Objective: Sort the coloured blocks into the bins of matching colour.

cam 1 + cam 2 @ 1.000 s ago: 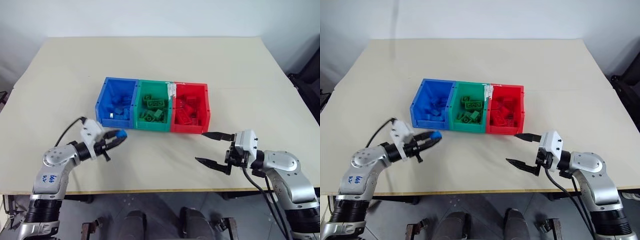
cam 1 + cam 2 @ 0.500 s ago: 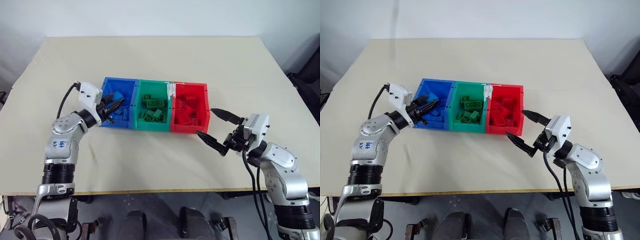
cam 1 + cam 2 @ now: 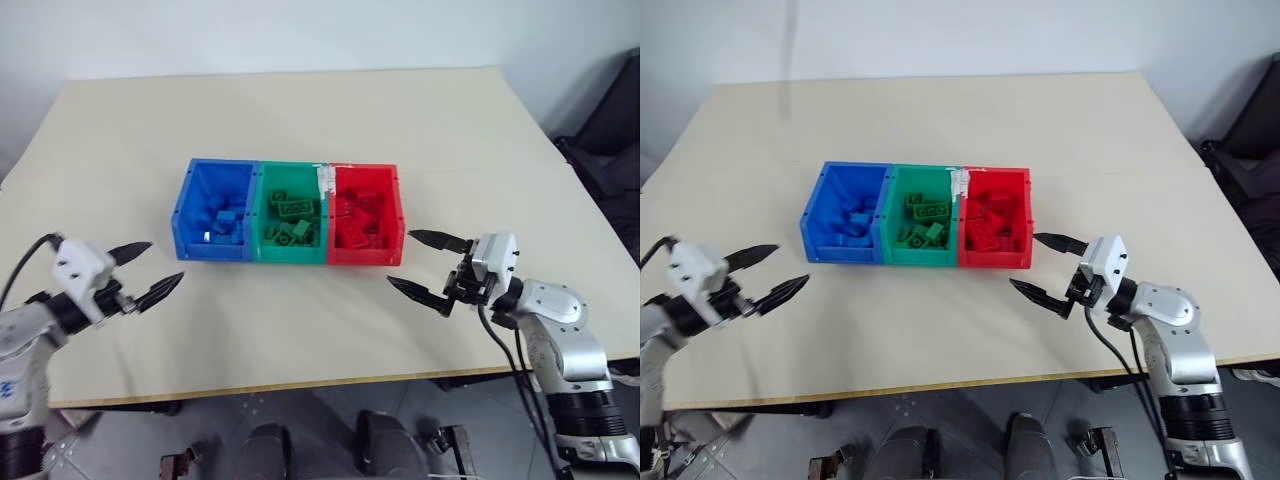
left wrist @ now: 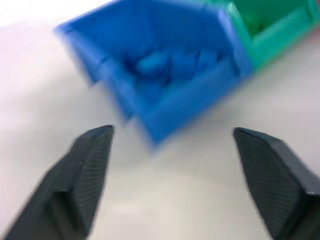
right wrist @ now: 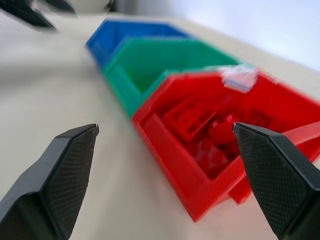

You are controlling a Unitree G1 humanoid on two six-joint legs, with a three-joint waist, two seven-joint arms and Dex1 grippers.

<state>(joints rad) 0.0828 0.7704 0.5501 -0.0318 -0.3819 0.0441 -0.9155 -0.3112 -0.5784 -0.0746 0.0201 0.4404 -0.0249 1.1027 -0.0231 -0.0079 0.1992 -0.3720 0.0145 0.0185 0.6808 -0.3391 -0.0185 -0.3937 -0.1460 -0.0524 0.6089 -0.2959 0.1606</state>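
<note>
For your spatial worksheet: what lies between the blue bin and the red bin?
The green bin, holding green blocks, joined between the blue bin and the red bin, seen from the head views.

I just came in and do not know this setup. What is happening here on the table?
A two-armed robot is sorting toy blocks by colour. The blue bin, green bin and red bin stand joined in a row on the table, each holding blocks of its own colour. No loose block lies on the table. The left tool and the right tool are both open and empty, one at each side of the bins.
</note>
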